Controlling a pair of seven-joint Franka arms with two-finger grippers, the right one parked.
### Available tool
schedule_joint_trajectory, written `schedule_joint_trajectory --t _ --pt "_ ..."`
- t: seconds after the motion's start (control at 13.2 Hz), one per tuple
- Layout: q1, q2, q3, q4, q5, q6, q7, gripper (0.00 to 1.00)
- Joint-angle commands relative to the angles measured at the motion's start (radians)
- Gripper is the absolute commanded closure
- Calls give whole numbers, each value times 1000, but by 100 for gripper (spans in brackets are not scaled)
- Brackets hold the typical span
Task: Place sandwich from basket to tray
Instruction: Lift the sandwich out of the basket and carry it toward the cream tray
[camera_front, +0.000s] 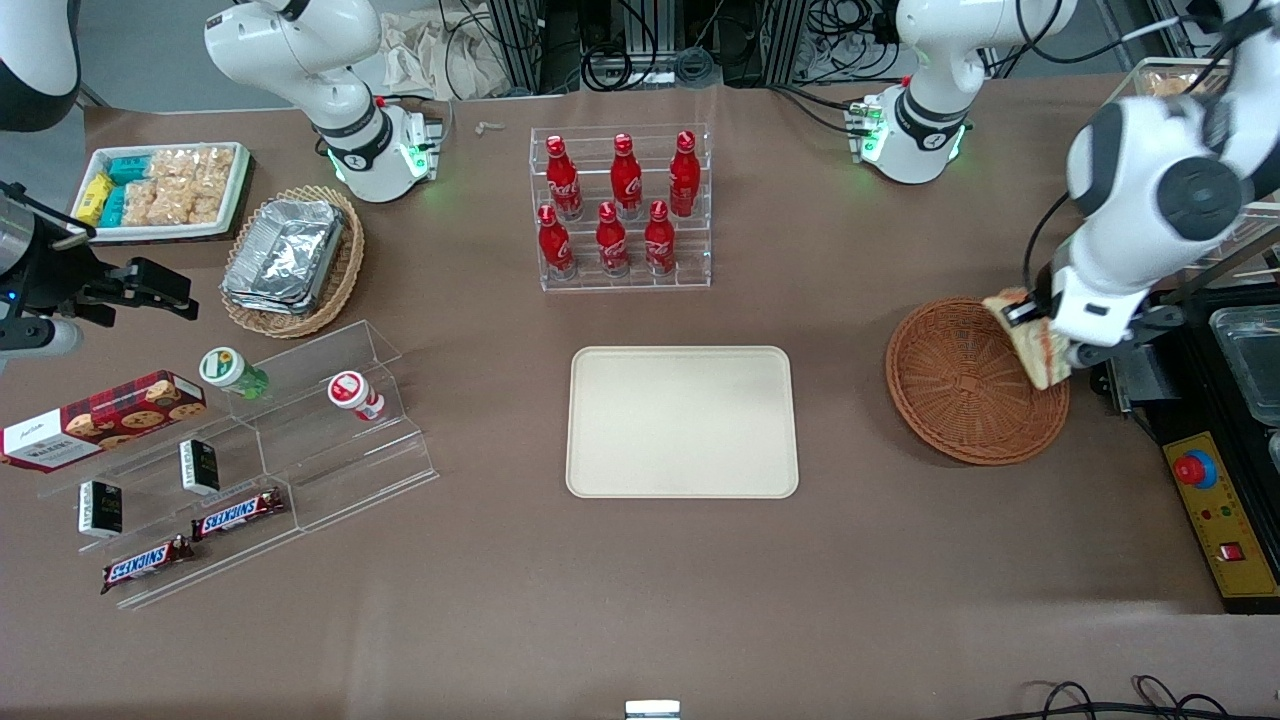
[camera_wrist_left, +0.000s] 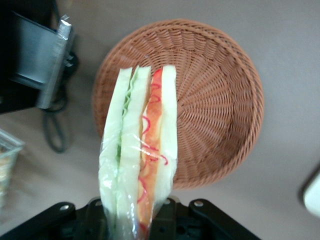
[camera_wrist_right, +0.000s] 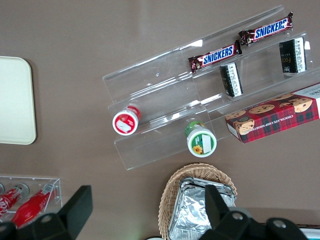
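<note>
Front view: sandwich (camera_front: 1035, 345) is clamped in gripper (camera_front: 1040, 330), fingers closed on it, above basket (camera_front: 960, 400) rim; tray (camera_front: 682, 421) lies well apart.

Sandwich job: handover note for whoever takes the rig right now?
Gripper: shut on the sandwich, holding it above the basket, at the rim nearest the working arm's end of the table.
Basket: nothing else seen in it.
Tray: bare, in the middle of the table, beside the basket toward the parked arm's end.
Done: sandwich gripped and lifted off the basket.
Left: carry it over to the tray, lower it, open the gripper, back away.
</note>
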Motion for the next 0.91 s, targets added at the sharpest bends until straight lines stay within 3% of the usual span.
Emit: schedule_joint_trajectory --t 0.0,0.23,0.53,0.75,0.83 --pt "1 32 -41 201 -53 -182 88 100" --pt "-1 55 -164 287 -104 -234 111 97" --pt "-2 179 -334 270 -156 -101 45 99" --pt "-57 326 -378 264 -135 58 -62 100" --pt "-85 384 -378 261 -95 141 -99 100"
